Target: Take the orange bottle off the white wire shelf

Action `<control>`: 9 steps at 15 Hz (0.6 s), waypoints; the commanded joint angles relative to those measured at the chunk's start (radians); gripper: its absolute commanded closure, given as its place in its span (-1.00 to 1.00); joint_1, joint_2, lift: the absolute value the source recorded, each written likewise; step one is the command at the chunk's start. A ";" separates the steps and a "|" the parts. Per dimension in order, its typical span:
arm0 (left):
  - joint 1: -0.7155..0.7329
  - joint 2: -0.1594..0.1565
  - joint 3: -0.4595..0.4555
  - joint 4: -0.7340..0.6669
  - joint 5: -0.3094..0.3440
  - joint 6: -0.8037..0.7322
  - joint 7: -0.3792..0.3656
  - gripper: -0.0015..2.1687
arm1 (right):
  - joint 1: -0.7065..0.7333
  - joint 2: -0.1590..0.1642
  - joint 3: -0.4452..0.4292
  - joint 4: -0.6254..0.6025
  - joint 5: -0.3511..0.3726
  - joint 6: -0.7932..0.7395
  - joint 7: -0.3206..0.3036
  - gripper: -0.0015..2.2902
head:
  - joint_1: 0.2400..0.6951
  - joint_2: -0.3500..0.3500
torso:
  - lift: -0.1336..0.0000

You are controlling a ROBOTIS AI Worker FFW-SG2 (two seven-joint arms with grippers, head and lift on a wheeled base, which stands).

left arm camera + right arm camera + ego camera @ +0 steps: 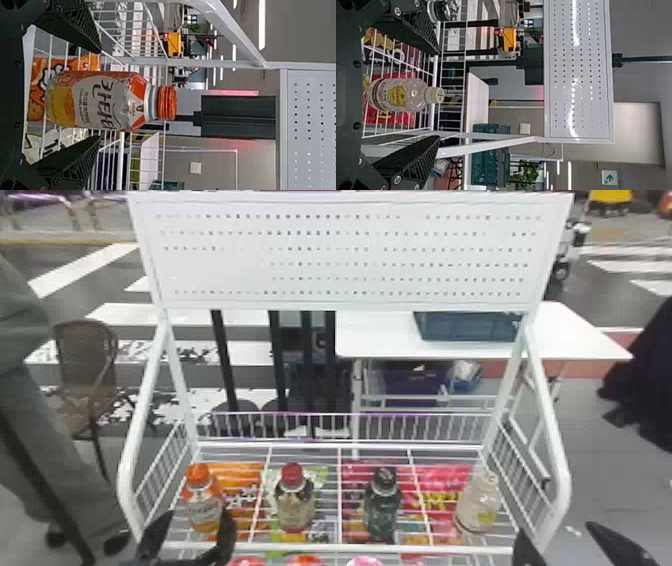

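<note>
At the left end of the white wire shelf (310,547), your orange bottle (91,101) stands upright, well apart from the red-capped bottle (295,502). The left gripper (99,95) has its two fingers spread, one to each side of the bottle, and from the wrist view there's daylight on both sides, so I'd say you aren't pinching anything. The right gripper (556,532) is spread too, over by the clear bottle (399,94) (wrong drink, leave it be). As for feel, I'm guessing a plastic bottle with a bit of weight if it's full: firm enough to lift, but the wall could dimple if you squeeze hard. It's not going to shatter, though that smooth label may be slick. I'd grab the broad labelled body, around mid-height under the shoulder; the orange cap (167,103) is narrower and would probably let the bottle swing. Center up, close gently till both pads bear evenly, then lift straight before pulling out, since the base could snag on the front rail (400,548).
</note>
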 commanded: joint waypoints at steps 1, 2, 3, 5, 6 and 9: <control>-0.036 0.002 -0.003 0.037 0.016 0.000 0.000 -0.88 | 0.001 0.000 0.000 0.000 0.001 0.000 0.000 -0.87 | 0.14 0.00 | 1.00; -0.048 0.003 -0.005 0.045 0.019 0.003 0.000 -0.88 | 0.003 0.000 0.000 0.000 0.001 0.000 0.000 -0.87 | 0.14 0.00 | 1.00; -0.062 0.003 -0.008 0.055 0.019 0.003 0.000 -0.88 | 0.003 0.000 0.000 0.000 0.003 0.000 0.000 -0.87 | 0.14 0.00 | 1.00; -0.079 0.005 -0.013 0.068 0.027 0.003 -0.002 -0.88 | 0.007 0.000 -0.006 0.000 0.003 0.000 0.000 -0.87 | 0.14 0.00 | 1.00; -0.085 0.005 -0.013 0.077 0.028 0.003 -0.008 -0.88 | 0.007 0.000 -0.008 0.000 0.004 0.000 0.000 -0.87 | 0.14 0.00 | 1.00; -0.098 0.005 -0.013 0.091 0.030 0.003 -0.014 -0.88 | 0.007 0.000 -0.008 0.000 0.004 0.000 0.000 -0.87 | 0.14 0.00 | 1.00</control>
